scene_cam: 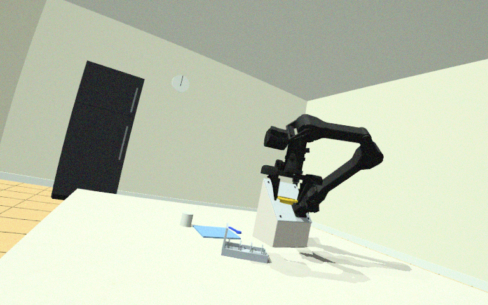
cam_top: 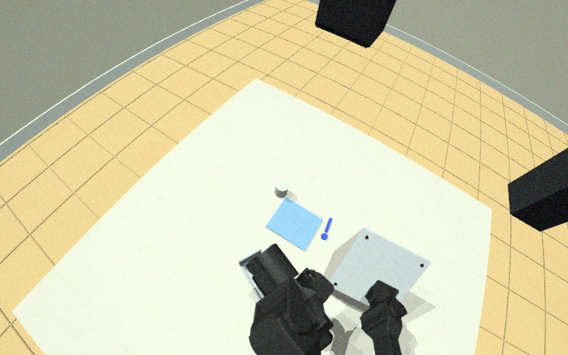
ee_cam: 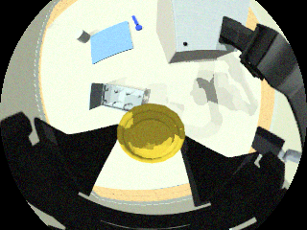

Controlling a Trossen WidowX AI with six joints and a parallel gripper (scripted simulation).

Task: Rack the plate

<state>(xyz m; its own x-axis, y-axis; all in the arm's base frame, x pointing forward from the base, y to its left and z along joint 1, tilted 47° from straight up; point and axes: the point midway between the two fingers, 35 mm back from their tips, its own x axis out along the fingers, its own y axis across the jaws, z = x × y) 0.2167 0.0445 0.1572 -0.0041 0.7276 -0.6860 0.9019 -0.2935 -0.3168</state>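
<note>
The fingers (scene_cam: 286, 187) clamp the yellow plate (ee_cam: 152, 133) flat; unless tipped on edge, it could jam across the rack (ee_cam: 119, 96) rails at centre-left.

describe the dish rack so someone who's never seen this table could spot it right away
Start at the big grey slanted block the arm is mounted on. On the white table just in front of it lies the dish rack, near the flat blue mat. It is the only low grey tray with thin upright rails.

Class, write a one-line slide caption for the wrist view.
Gripper clamps the yellow plate above the table, the dish rack just beyond it.
</note>
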